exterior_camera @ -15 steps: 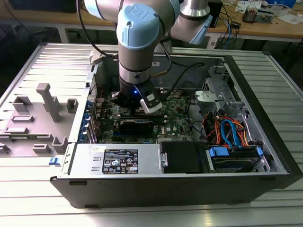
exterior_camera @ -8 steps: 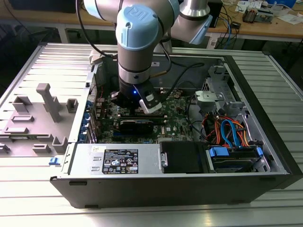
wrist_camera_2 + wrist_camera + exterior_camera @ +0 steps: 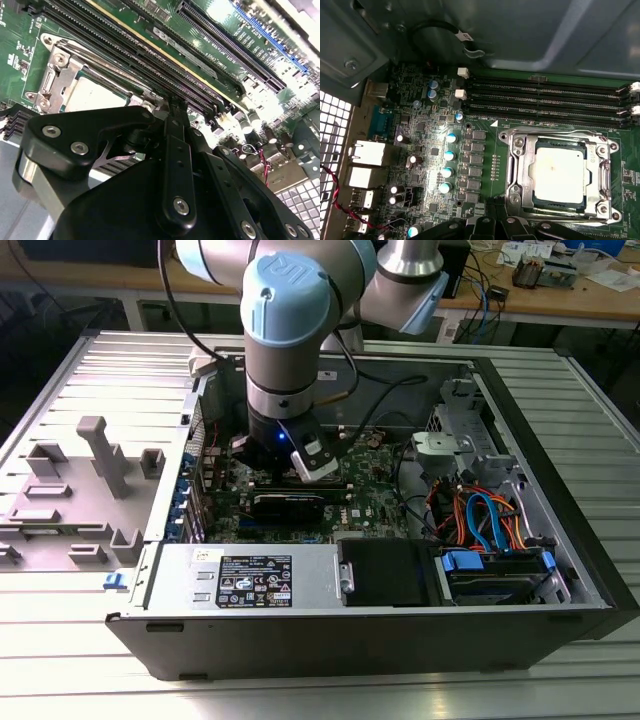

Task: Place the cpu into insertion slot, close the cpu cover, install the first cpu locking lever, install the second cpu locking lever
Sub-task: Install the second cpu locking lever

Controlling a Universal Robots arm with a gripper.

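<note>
Cpu (image 3: 560, 175) seated in insertion slot (image 3: 517, 172) beside the memory slots (image 3: 545, 97), cpu cover (image 3: 601, 170) shut over it, levers apparently latched along the frame, tool (image 3: 172, 107) just above the motherboard (image 3: 485, 165) near that socket, pinched together, holding nothing.

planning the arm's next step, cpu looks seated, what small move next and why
Probably nudge the tool toward the locking lever along the insertion slot: the cpu already sits in it with the cpu cover flat over it. Whether that lever is latched, I cannot tell.
</note>
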